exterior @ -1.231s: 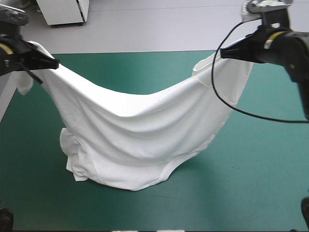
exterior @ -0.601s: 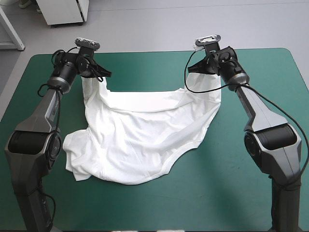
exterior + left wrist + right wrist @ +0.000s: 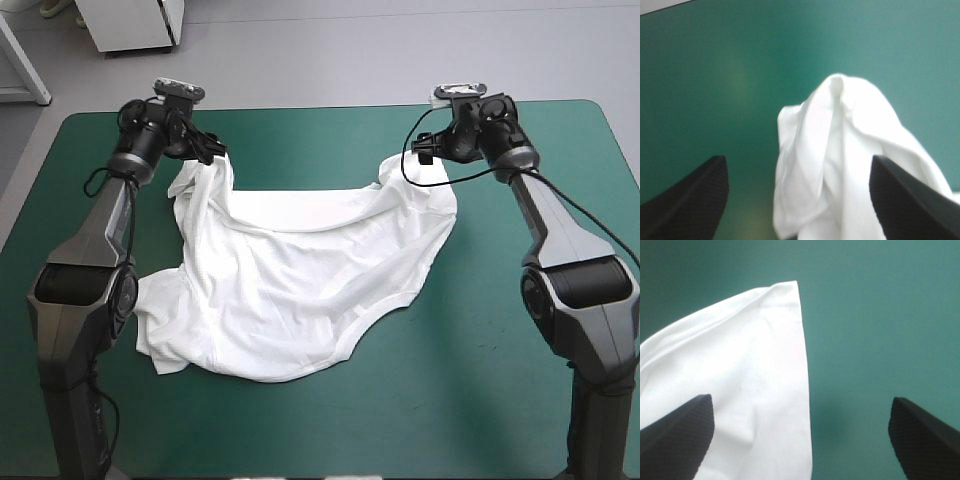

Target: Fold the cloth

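You have the T-shirt (image 3: 300,280) lying rumpled on the teal-green cover (image 3: 500,350), spread from mid-table toward the far edge; its two far corners peak up close to the grippers. Left gripper (image 3: 214,155): fingers wide apart, a bunched white corner lying ahead, below them, not clamped; right gripper (image 3: 425,150): fingers likewise spread, a flatter shirt corner ahead, nearer one finger.

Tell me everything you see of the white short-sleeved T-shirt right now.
The white short-sleeved T-shirt lies on the teal-green table cover. It looks like soft, thin fabric, loosely spread and wrinkled, and its far edge sags between two raised corners. One bunched corner lies below and ahead of the open left gripper; the other lies just ahead of the open right gripper. Neither grips it. Its near-left part is crumpled.
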Action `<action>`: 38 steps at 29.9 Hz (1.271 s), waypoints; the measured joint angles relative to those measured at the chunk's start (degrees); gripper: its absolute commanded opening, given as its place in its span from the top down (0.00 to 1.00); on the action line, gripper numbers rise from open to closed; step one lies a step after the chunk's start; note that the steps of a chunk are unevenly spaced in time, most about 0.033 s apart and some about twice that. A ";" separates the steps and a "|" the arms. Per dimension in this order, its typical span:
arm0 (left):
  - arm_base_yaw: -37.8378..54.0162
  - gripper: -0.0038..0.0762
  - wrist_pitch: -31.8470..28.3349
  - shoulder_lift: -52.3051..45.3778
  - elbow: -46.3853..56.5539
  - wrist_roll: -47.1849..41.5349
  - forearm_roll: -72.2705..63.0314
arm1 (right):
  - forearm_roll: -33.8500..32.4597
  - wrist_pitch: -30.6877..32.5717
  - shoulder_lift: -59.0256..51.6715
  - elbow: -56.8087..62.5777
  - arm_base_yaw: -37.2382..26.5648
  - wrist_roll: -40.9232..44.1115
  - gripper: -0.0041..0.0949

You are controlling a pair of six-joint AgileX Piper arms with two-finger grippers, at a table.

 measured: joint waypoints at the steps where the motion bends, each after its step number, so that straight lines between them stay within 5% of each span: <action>1: 0.00 0.28 5.11 -1.46 -1.50 0.00 0.25 | -0.06 3.08 -1.97 0.00 0.00 -0.46 0.13; 4: 0.00 0.28 14.85 -5.21 -3.45 -0.19 0.45 | -0.36 9.91 -6.36 0.55 0.00 -1.21 0.17; 8: 0.00 0.28 18.35 -9.61 -0.96 0.20 -3.95 | -0.49 14.71 -11.75 4.18 0.00 -1.76 0.21; 16: -0.02 0.28 18.89 -26.96 20.92 0.65 -10.32 | 1.23 15.55 -22.19 16.93 0.05 -3.75 0.24; 28: -0.02 0.28 19.16 -62.85 61.77 -3.50 -9.38 | 3.90 14.20 -23.80 25.03 0.05 -4.87 0.24; 33: -0.02 0.28 19.01 -64.63 74.34 -5.53 -6.88 | 4.93 14.29 -23.80 25.03 0.05 -5.04 0.24; 38: -0.02 0.28 10.97 -60.06 80.15 -5.81 -8.48 | 6.09 15.00 -23.80 25.03 0.05 -5.73 0.24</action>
